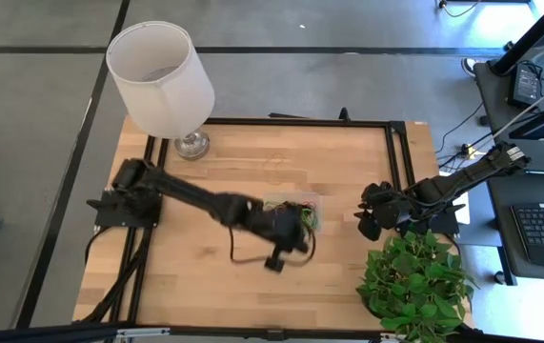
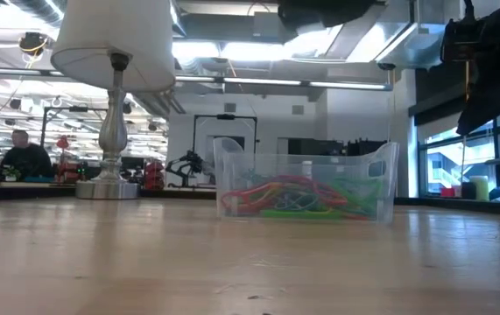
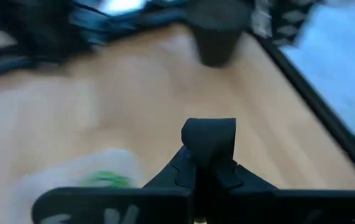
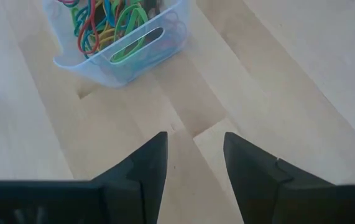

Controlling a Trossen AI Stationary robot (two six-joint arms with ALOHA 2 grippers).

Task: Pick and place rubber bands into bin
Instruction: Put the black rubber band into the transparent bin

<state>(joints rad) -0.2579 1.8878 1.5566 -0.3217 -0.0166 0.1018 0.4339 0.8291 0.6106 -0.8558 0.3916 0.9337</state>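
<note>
The bin point(image 2: 306, 185) stands on the wooden table point(image 1: 252, 276) near its middle, upright, well apart from the lamp point(image 1: 162, 81) at the table's far left corner. The rubber bands point(image 2: 298, 199) lie tangled inside the bin, covering its floor; red, green, yellow and blue loops show through the clear wall, and in the right wrist view they point(image 4: 106, 25) sit wholly within the bin's point(image 4: 133, 53) walls.

Left gripper point(image 1: 302, 227): positioned directly over the bin, partly covering it from above. In the left wrist view its fingers point(image 3: 209, 140) stand pressed together with no gap between them, and no band is seen held. A blurred pale shape with a green patch shows beside them, likely the bin point(image 3: 71, 180).

Right gripper point(image 1: 367, 217): held to the right of the bin, clear of it, near the table's right edge and just beside the potted plant point(image 1: 414, 276). Its fingers point(image 4: 146, 165) stand apart, with bare table visible between them; nothing is gripped.

In the low view, a person point(image 2: 24, 157) sits in the room beyond the table, to the left of the lamp.
</note>
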